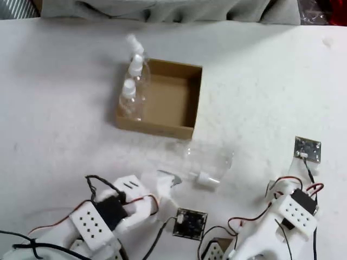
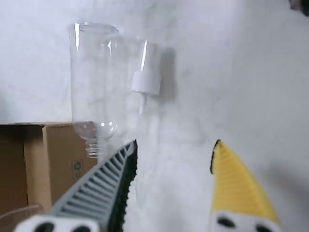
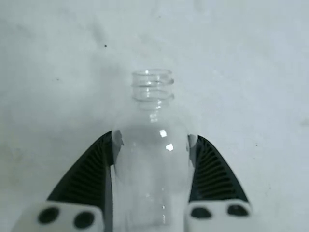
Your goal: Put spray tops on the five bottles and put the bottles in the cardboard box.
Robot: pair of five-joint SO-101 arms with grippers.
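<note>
I grip a topless bottle (image 3: pixel 152 169) by its body in the right claw (image 3: pixel 153 137), I think to leave the neck free, while the left claw (image 2: pixel 175 143), wide, faces the spray top (image 2: pixel 146 77).

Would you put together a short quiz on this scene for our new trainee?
1. True or false: the left gripper is holding something.
2. The bottle in the right gripper has: A) a spray top fitted; B) a bare threaded neck; C) a cracked side.
3. How many capped bottles are at the cardboard box?
Key: 1. False: its jaws are open and empty. 2. B. 3. Three.
</note>
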